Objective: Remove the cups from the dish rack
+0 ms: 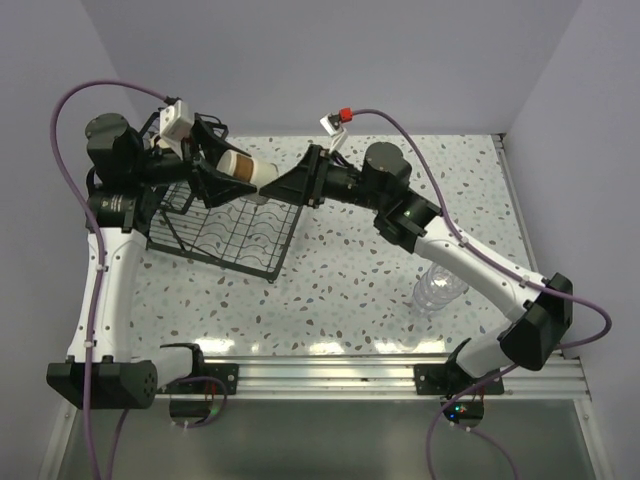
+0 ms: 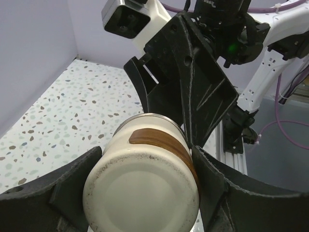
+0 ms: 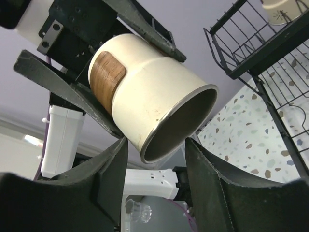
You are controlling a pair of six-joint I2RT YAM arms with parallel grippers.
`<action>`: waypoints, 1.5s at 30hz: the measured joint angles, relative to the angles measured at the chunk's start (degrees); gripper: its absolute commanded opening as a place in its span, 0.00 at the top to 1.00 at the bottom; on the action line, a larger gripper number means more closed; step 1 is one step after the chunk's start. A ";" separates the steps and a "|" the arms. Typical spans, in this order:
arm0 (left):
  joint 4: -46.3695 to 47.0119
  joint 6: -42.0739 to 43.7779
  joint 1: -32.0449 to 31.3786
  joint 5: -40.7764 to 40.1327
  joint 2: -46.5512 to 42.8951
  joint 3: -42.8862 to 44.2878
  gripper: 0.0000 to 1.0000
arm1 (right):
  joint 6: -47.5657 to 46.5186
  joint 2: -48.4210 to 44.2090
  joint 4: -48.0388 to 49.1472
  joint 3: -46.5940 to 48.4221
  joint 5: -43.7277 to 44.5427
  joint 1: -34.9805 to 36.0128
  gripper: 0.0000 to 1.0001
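While held sideways in the air high above the flat tray of the dish rack, pinched tight at its closed end by the left gripper: one cream cup with a brown patch. Open end pointing away from the rack, toward the right gripper. Half open on that side, with one finger at each side of the cup's rim (close, maybe brushing it, but not squeezing). Looks like a hand-over, only half done. Waiting up in the rack's raised basket: a second cream cup. Standing on the table, well off to the right of the rack: a clear tumbler.

Ways to go wrong from here:

Letting go on the left too soon, before any squeeze on the right: straight down onto the rack wires, with a bang.

Grabbing only the thin rim: too little to hold, so a tilt and a slip.

Pushing in too far: a bump, and a twist out of the left pinch.

Pulling from both sides at once: a tug, and maybe a drop.
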 measured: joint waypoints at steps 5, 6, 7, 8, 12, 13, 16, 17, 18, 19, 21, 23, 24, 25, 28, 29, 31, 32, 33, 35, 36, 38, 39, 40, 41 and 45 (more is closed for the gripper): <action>0.04 -0.42 -0.22 0.61 -0.04 -0.31 1.00 | -0.39 -0.70 0.02 0.20 1.22 -2.80 0.49; 0.04 -0.57 -0.24 0.68 -0.07 -0.33 1.00 | -0.31 -0.72 0.39 0.37 1.29 -3.15 0.50; 0.04 -0.70 -0.24 0.83 -0.07 -0.35 1.00 | 0.04 -0.72 0.94 0.42 1.38 -3.45 0.51; 0.04 -0.72 -0.24 0.83 -0.07 -0.35 1.00 | 0.55 -0.70 1.42 0.42 1.38 -3.63 0.52; 0.09 -1.01 -0.24 0.81 -0.07 -0.35 1.00 | 2.71 -0.39 3.41 0.42 1.18 -3.45 0.52; 0.11 -1.18 -0.24 0.81 -0.07 -0.35 1.00 | 3.23 -0.26 4.07 0.42 1.11 -3.32 0.53; 0.28 -1.75 -0.24 0.76 -0.07 -0.35 1.00 | 4.74 0.28 5.90 0.42 0.92 -2.78 0.57; 0.55 -1.97 -0.24 0.76 -0.07 -0.37 1.00 | 5.42 0.52 6.16 0.42 0.72 -2.62 0.58; 0.83 -2.19 -0.22 0.74 -0.07 -0.39 1.00 | 5.95 0.87 6.54 0.42 0.55 -2.49 0.59; 1.31 -2.29 -0.24 0.70 -0.07 -0.50 1.00 | 6.51 1.14 6.99 0.42 0.17 -2.36 0.59; 1.84 -2.45 -0.24 0.57 -0.07 -0.85 1.00 | 7.48 1.70 7.67 0.42 -0.44 -1.99 0.65; 2.16 -2.51 -0.13 0.46 -0.04 -1.22 1.00 | 8.20 2.12 8.35 0.44 -0.57 -1.49 0.83; 2.27 -2.58 0.00 0.39 -0.04 -1.33 1.00 | 8.96 2.21 8.83 0.52 -0.70 -1.40 0.90; 2.49 -2.58 0.00 0.42 -0.02 -1.55 1.00 | 9.40 2.27 9.35 0.72 -0.76 -1.25 0.97; 2.62 -2.54 -0.52 1.09 -0.04 -2.47 0.92 | 8.87 2.16 9.20 1.07 -1.11 -0.70 1.00; 2.32 -2.03 -0.52 1.05 -0.07 -2.69 0.84 | 8.50 2.16 8.90 1.07 -1.14 -0.68 1.00; 0.85 -0.33 -0.55 0.85 -0.04 -3.08 0.55 | 7.32 2.05 7.39 1.07 -0.87 -0.68 1.00; -0.52 1.16 -0.61 0.55 -0.02 -3.21 0.44 | 6.43 2.01 6.43 1.05 -0.63 -0.63 1.00; -2.05 2.58 -0.63 0.26 0.02 -3.26 0.35 | 5.46 1.92 5.31 1.07 -0.33 -0.55 1.00; -5.42 6.08 -0.96 -0.48 0.20 -3.48 0.10 | 3.15 1.49 2.64 1.05 0.57 -0.37 1.00; -7.08 7.52 -1.11 -2.08 0.33 -3.50 0.00 | 1.57 1.09 0.70 1.03 1.75 -0.28 1.00; -9.99 10.14 -1.03 -5.20 0.85 -3.50 0.00 | -1.90 0.00 -3.74 0.98 4.33 -0.11 1.00; -11.52 11.32 -0.96 -6.54 1.16 -3.50 0.00 | -3.23 -0.46 -5.62 0.98 5.25 -0.11 1.00; -12.98 12.57 -0.96 -7.80 1.46 -3.48 0.00 | -5.14 -1.20 -8.33 0.96 6.71 -0.15 1.00; -14.34 13.84 -0.96 -8.94 1.81 -3.43 0.00 | -7.06 -2.05 -10.95 0.83 8.44 -0.15 1.00; -19.47 17.51 -0.83 -12.17 2.78 -2.78 0.00 | -15.08 -6.03 -21.73 0.57 15.76 0.00 1.00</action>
